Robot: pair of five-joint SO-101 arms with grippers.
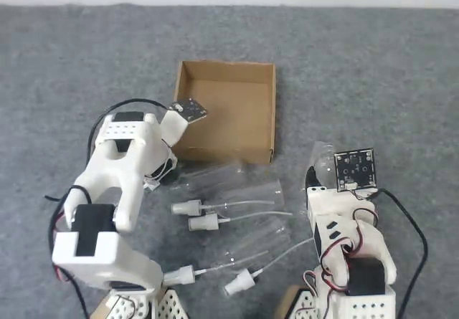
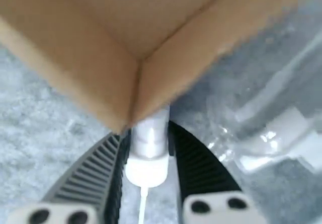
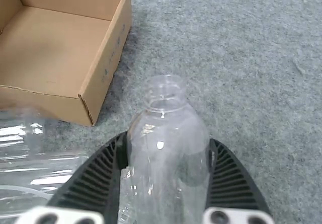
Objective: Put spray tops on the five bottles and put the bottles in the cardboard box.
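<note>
The left gripper (image 2: 148, 132) is clamped on a white spray top (image 2: 147, 156) right at a corner of the cardboard box (image 2: 90, 58). The right gripper (image 3: 167, 142) squeezes an uncapped clear bottle (image 3: 168, 158) beside the box. Other bottles (image 1: 240, 190) and loose tops (image 1: 188, 207) lie on the grey carpet (image 1: 373, 68) between the arms.

On tabletop (image 1: 373, 68), cardboard box (image 1: 272, 111) at back; spray top (image 2: 147, 143) at its near-left corner; bottles (image 1: 244, 186), perhaps four, lying before it; bottle (image 3: 168, 148) rightward.

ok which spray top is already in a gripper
The spray top clamped in the left gripper, close to the cardboard box's corner. The other four lie loose on the carpet.
</note>
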